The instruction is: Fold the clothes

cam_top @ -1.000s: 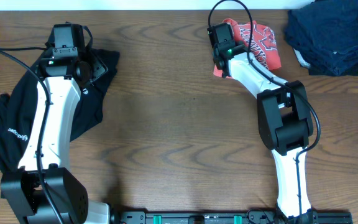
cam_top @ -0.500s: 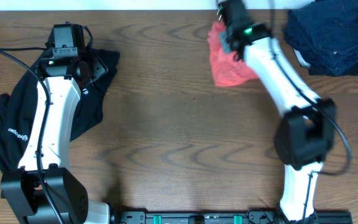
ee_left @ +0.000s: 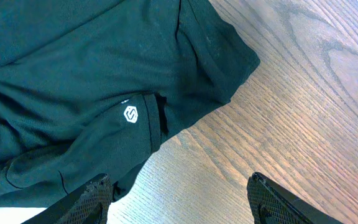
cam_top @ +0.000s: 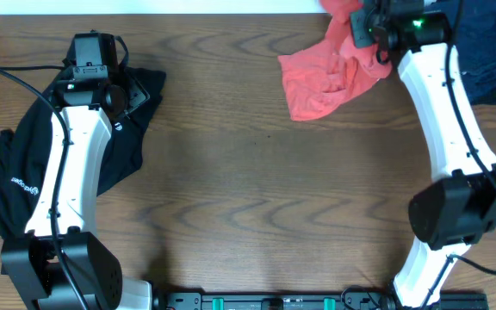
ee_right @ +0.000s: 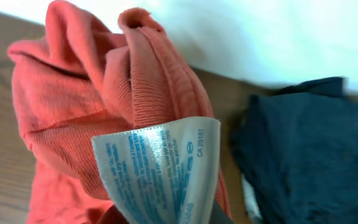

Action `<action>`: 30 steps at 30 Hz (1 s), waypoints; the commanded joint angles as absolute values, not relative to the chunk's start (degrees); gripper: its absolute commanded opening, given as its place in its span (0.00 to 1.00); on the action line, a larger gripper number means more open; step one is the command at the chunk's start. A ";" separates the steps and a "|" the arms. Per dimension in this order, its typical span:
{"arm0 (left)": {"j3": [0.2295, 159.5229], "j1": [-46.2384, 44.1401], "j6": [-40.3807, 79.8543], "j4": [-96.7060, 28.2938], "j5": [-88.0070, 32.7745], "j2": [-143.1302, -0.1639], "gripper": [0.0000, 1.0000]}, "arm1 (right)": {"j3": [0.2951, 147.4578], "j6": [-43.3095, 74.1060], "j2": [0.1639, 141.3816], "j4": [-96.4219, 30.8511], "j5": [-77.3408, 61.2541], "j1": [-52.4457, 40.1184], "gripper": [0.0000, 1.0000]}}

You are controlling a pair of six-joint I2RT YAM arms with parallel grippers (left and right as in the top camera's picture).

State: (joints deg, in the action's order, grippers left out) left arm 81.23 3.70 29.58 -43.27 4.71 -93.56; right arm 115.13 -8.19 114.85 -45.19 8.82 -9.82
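Observation:
The red-orange T-shirt (cam_top: 325,73) hangs bunched from my right gripper (cam_top: 370,30) at the table's far right edge, its lower part trailing on the wood; lettering shows on its care label. In the right wrist view the shirt (ee_right: 92,93) and its white care label (ee_right: 160,174) fill the left and middle of the frame and hide the fingers. The black top (cam_top: 7,176) lies spread at the left under my left arm. My left gripper (cam_top: 120,96) is open and empty well above the top's right edge. In the left wrist view its fingertips (ee_left: 182,202) straddle bare wood beside the black top (ee_left: 73,81), near a small white logo (ee_left: 130,114).
A dark navy garment pile (cam_top: 480,43) lies at the far right corner, also in the right wrist view (ee_right: 297,149). The wooden table (cam_top: 248,189) is bare across the middle. A white wall edge (ee_right: 260,31) runs behind the table.
My right arm has swung up and to the right, lifting the red-orange shirt off the table so it unfurls and hangs. The left arm and black top have not moved.

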 commanded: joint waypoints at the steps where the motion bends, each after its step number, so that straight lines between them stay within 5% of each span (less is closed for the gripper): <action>1: 80.79 3.84 28.58 -43.68 4.99 -94.30 0.72 | 115.37 -9.96 117.97 -45.23 6.81 -11.14 0.01; 7: 80.77 3.84 28.58 -44.27 4.99 -94.30 0.72 | 115.37 -9.93 123.92 -45.60 7.09 -11.64 0.05; 18: 80.77 3.84 28.58 -44.31 5.02 -94.32 0.72 | 115.37 -9.80 130.63 -50.61 6.98 -14.72 0.50; 30: 80.77 3.84 28.56 -44.77 5.02 -94.32 0.72 | 115.39 -7.29 134.15 -50.76 3.88 -20.73 0.69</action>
